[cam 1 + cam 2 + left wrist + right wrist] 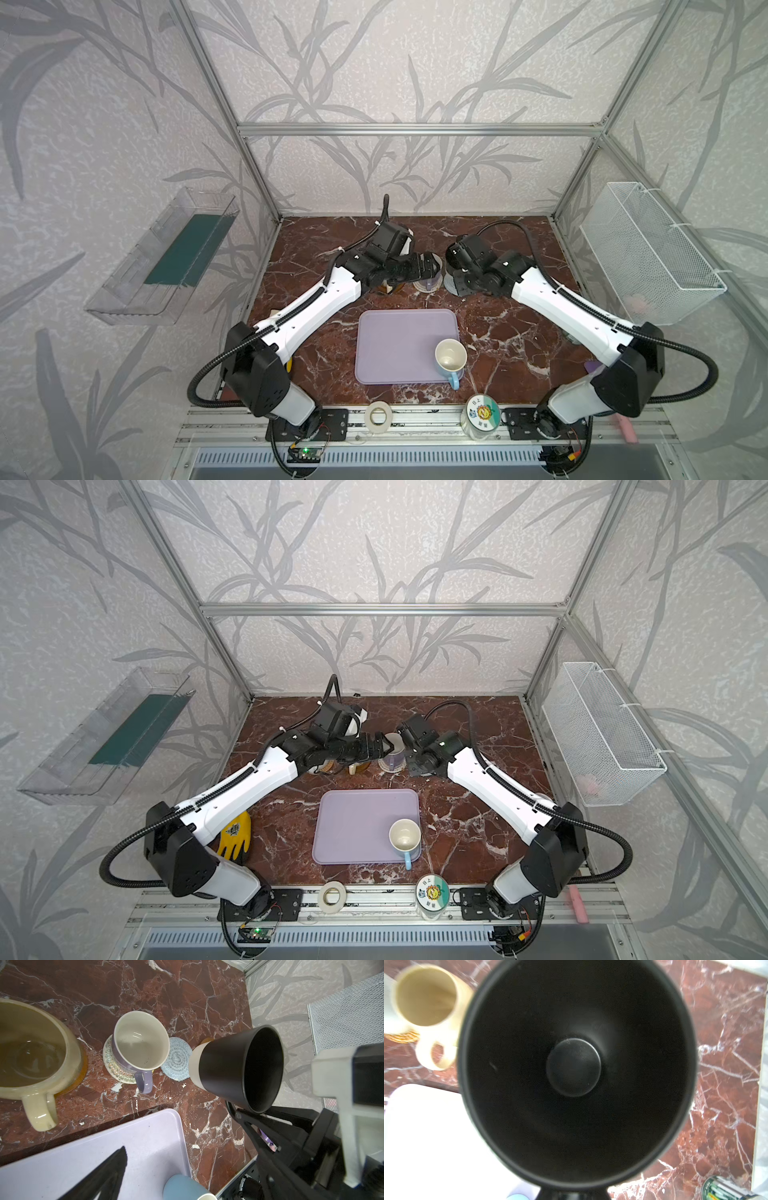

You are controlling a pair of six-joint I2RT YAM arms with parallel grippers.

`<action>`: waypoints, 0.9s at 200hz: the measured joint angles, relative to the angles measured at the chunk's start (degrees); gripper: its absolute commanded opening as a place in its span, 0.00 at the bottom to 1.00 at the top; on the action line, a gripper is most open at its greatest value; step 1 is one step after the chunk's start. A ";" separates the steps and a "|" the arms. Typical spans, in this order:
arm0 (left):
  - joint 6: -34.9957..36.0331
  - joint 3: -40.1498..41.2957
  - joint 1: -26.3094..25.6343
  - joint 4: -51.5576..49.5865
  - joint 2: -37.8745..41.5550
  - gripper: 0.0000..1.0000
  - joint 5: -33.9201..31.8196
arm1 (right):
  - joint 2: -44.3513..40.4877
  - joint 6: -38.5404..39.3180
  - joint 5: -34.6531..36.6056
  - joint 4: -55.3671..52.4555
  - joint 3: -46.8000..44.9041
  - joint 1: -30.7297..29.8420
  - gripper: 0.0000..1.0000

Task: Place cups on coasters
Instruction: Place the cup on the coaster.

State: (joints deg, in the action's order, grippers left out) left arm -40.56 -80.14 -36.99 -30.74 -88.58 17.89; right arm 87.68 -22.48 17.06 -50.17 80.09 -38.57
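My right gripper [572,1195] is shut on the black cup [239,1068], which hangs tilted with its pale base just beside the bare grey-blue woven coaster [176,1062]. That cup's dark inside fills the right wrist view. A lavender cup [141,1043] stands on the cream woven coaster [110,1064]. The beige cup [35,1051] rests on a brown wooden coaster [84,1068]. On the lavender tray [395,345] stands the light blue cup [451,357]. My left gripper [187,1167] is open and empty, hovering over the tray's corner near the lavender cup [392,750].
A tape roll [378,415] and a labelled jar [482,413] stand on the front rail. A tin can [720,1188] lies by the right wall, and a yellow glove [237,833] lies under the left arm. A wire basket [648,253] hangs on the right wall.
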 measured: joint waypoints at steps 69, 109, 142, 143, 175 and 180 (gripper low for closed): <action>0.02 -0.50 -0.07 -0.98 -1.64 0.99 0.24 | 3.43 -2.82 -1.49 -0.74 1.95 3.39 0.00; -0.44 -0.48 0.52 -0.02 -1.64 0.99 2.75 | 6.03 -3.91 -3.04 -0.42 2.03 5.16 0.00; -0.37 -0.48 0.76 0.11 -1.64 0.99 3.26 | 7.91 -4.22 -4.15 0.17 2.03 6.10 0.00; -0.37 -0.48 0.76 0.11 -1.64 0.99 3.26 | 7.96 -4.22 -4.22 0.20 2.03 6.14 0.00; -0.63 -0.26 0.96 1.01 -1.86 0.99 3.93 | 8.85 -4.59 -5.31 1.11 2.03 6.93 0.00; -0.68 0.07 1.03 1.44 -1.86 0.99 4.17 | 9.01 -4.66 -5.38 1.22 2.03 6.99 0.00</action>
State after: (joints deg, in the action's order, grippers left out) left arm -41.23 -80.07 -35.97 -29.30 -90.43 22.06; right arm 96.68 -27.14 11.68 -48.95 82.13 -31.57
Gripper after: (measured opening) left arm 0.994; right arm 0.171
